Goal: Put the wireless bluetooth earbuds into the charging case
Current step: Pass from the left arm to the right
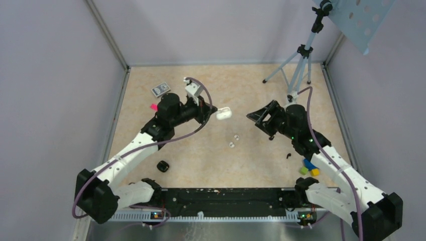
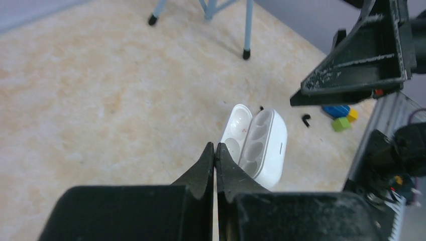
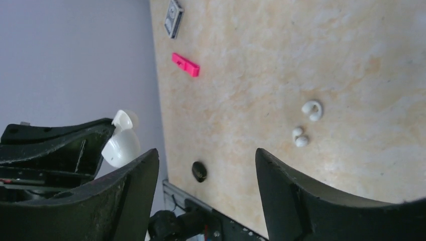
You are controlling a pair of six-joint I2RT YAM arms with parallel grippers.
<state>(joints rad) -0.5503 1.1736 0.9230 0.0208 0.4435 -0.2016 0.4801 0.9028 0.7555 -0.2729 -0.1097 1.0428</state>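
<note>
Plainly pressed together on the left gripper (image 2: 215, 149), tips overlapping the lower left edge of the open white case (image 2: 266, 145); unclear whether pinching it. Spread wide on the right gripper (image 3: 205, 155), nothing between. Beyond, right of centre in the right wrist view: two white earbuds (image 3: 301, 141) on the table (image 3: 351, 60), apart from the case. Right of the case: two black earbuds (image 2: 306, 119), too small for detail, and blocks (image 2: 335, 110) half hidden.
</note>
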